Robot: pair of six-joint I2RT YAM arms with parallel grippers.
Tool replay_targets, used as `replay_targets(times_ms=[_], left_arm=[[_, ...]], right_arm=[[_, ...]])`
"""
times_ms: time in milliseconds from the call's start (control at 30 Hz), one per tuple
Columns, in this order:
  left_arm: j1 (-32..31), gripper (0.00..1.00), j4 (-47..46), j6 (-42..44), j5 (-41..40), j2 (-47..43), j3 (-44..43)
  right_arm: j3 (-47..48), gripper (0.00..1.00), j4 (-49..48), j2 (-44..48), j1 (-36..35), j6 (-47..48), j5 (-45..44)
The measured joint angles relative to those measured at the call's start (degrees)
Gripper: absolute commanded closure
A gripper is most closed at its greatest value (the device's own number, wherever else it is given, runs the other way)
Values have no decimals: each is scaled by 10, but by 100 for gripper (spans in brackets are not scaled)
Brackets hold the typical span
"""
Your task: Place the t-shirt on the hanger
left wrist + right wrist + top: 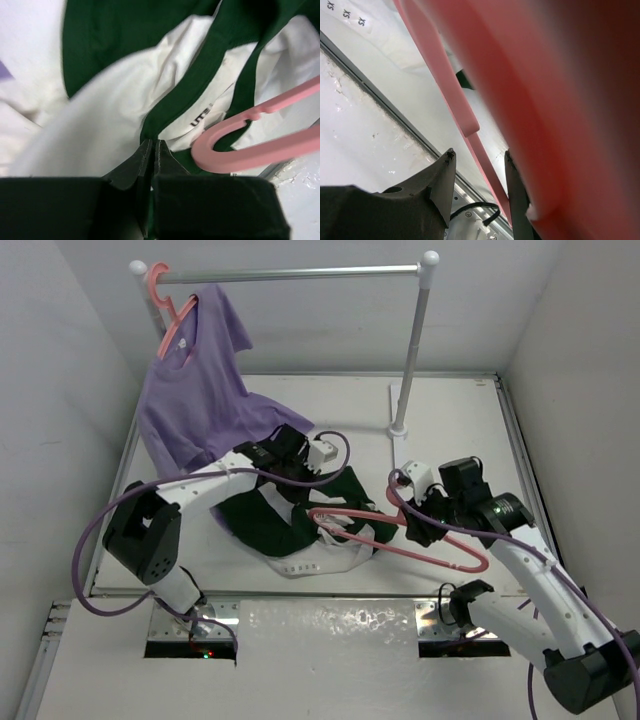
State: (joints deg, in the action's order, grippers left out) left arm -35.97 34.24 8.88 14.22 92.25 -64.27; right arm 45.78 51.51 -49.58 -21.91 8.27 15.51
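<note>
White plain walls (60,360) are closing in on three sides of a flat white table (450,420), whose near edge is showing a metal strip. At the back, a rack with a slim grey metal rail (300,275) on white posts is standing on the table, and a soft purple t-shirt (200,390) is drooping from a pink hanger hooked at the rail's left end. Near the middle of the table, the t-shirt (270,515) is lying bunched up, its smooth white body crumpled under dark green ribbed sleeves and collar. The hanger (440,550), thin glossy salmon plastic with a curved hook, is stretching from the shirt's right side towards the right arm, and its rounded tip is sitting at the collar opening. The left gripper (152,150) is pressing its dark jaws together on the green collar band. The right gripper (477,160) is gripping the hanger near its hook, jaws drawn in with only a narrow gap.
</note>
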Motion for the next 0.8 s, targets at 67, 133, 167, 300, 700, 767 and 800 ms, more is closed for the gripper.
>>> replay_targets(times_ms=[67,133,167,300,700,767,800], left_arm=[[0,100,3,18,1,-2,-21],[0,100,3,37,7,-11,-35],[-1,100,4,46,12,-18,-40],[-1,100,12,82,50,-45,-55],[-1,100,39,176,179,-78,-74],[-1,100,31,179,195,-86,-83],[-1,100,28,181,203,-88,-92]], right_arm=[[0,100,0,-8,0,5,1],[2,100,-1,-17,0,9,4],[3,100,-2,-21,0,10,8],[20,100,-9,-40,-3,17,13],[84,100,-35,-97,-16,67,30],[83,100,-42,-103,-16,70,48],[83,100,-48,-104,-16,70,56]])
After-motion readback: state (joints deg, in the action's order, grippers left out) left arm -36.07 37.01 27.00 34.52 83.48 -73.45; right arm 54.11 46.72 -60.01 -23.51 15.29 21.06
